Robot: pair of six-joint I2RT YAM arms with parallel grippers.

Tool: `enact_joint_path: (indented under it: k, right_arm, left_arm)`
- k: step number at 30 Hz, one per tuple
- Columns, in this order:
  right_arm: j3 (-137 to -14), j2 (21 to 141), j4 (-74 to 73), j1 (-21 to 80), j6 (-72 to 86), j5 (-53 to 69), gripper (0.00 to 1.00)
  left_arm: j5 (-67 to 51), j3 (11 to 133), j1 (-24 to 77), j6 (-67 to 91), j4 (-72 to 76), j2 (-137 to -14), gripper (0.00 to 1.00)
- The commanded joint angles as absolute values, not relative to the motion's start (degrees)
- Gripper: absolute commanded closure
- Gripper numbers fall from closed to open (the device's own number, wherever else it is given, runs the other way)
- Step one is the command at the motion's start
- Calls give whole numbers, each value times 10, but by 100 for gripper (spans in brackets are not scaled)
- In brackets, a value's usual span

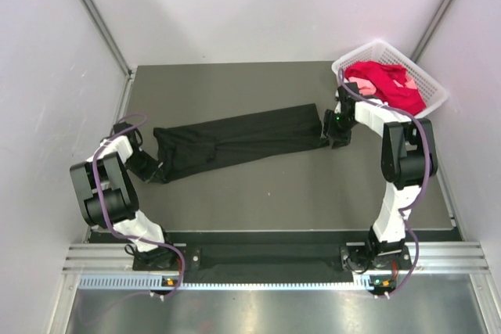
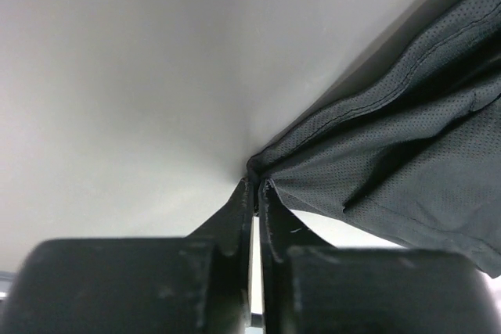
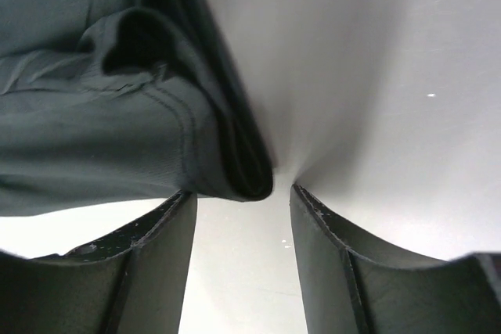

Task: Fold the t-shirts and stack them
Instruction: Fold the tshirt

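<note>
The black t-shirt (image 1: 235, 140) lies folded into a long band across the middle of the table. My left gripper (image 1: 154, 168) is shut on the shirt's left corner; the left wrist view shows the fabric (image 2: 391, 162) pinched at the fingertips (image 2: 244, 193). My right gripper (image 1: 335, 137) is at the shirt's right end, open; in the right wrist view the folded edge (image 3: 156, 138) lies just past the left finger (image 3: 149, 256), not gripped. A red t-shirt (image 1: 383, 82) and a pale pink one (image 1: 409, 81) lie in the basket.
The white lattice basket (image 1: 419, 76) stands at the back right corner, just behind my right arm. Grey walls close in the table on the left, back and right. A metal rail runs along the near edge (image 1: 266, 260).
</note>
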State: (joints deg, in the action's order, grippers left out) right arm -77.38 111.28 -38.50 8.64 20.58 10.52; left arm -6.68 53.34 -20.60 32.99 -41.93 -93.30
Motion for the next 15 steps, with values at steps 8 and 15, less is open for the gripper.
enact_joint_path:
  k: [8, 15]
  right_arm:
    - [-785, 1132, -339, 79, 209, 131, 71]
    - [-767, 1126, -347, 78, 195, 117, 100]
  left_arm:
    - [-40, 562, -211, 302, -409, -940, 100]
    - [-13, 566, -211, 292, -413, -939, 100]
